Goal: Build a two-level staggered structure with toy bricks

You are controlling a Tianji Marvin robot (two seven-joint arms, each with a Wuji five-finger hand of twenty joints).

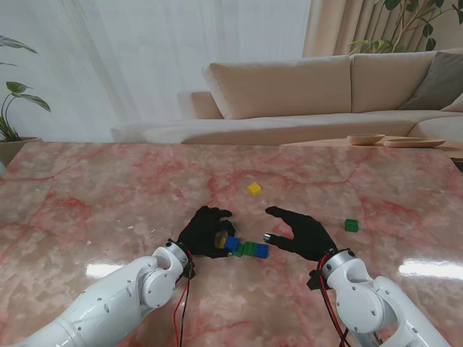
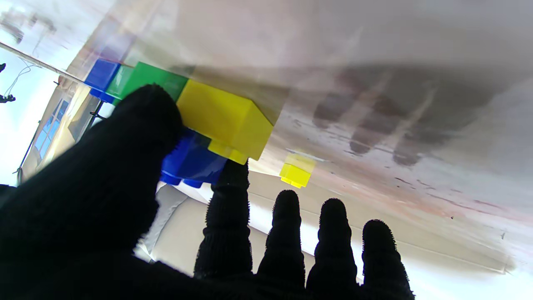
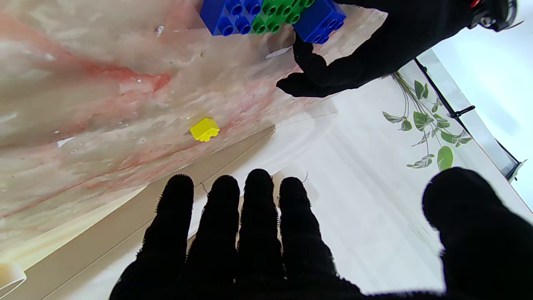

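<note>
Left hand (image 1: pixel 206 233) part open, thumb and first finger around blue brick over yellow brick (image 2: pixel 225 118) at brick row (image 1: pixel 249 249) on table (image 1: pixel 108 202). Right hand (image 1: pixel 307 233) spread, holding nothing. Risk: crooked press, studs miss, row slides; nothing steadies it.

Table (image 1: pixel 108 195): pink marble w/ red veins, glossy. Both hands in black gloves: left hand (image 1: pixel 206 233), right hand (image 1: pixel 304 233). Arms white w/ red + black cables at wrists. Brick row (image 1: pixel 249 249) betw. hands: blue, green, blue; a blue brick (image 2: pixel 191 160) sits on a yellow brick (image 2: pixel 225 118) at left hand. Loose bricks: small yellow brick (image 1: pixel 255 189), small green brick (image 1: pixel 351 225). Sofa (image 1: pixel 289 87) beige. Curtains (image 1: pixel 145 58) white, sheer. Plants (image 1: pixel 14 108) green.
</note>
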